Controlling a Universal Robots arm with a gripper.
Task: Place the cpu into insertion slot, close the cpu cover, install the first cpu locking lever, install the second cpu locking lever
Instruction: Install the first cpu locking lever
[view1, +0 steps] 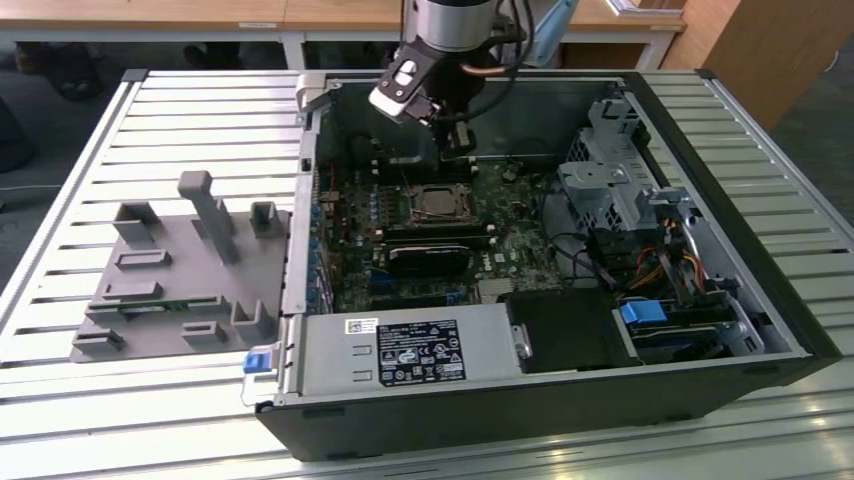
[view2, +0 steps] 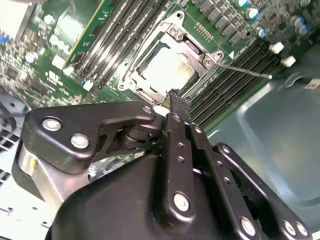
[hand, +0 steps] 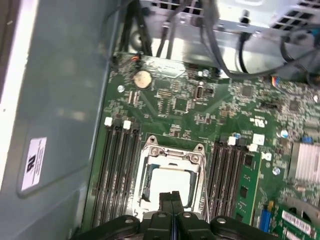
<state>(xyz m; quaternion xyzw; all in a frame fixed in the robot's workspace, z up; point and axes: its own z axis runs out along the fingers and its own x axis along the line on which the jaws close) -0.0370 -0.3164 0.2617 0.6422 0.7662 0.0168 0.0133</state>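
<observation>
The tool (hand: 172, 199) is positioned directly above the insertion slot (hand: 146, 187), with its fingers pressed together and nothing seen between them. Beneath the fingertips, the cpu (hand: 172, 180) is seated inside the slot; placement is judged complete. The cpu cover (hand: 172, 154) is laid flat around the cpu, its window framing the metal top; closing is judged complete. A thin locking lever (view2: 245, 70) is seen projecting from one corner of the slot, across the memory strips (hand: 120, 165) beside it. The other lever lies down flat along the side of the slot, so only one lever step is judged outstanding.
</observation>
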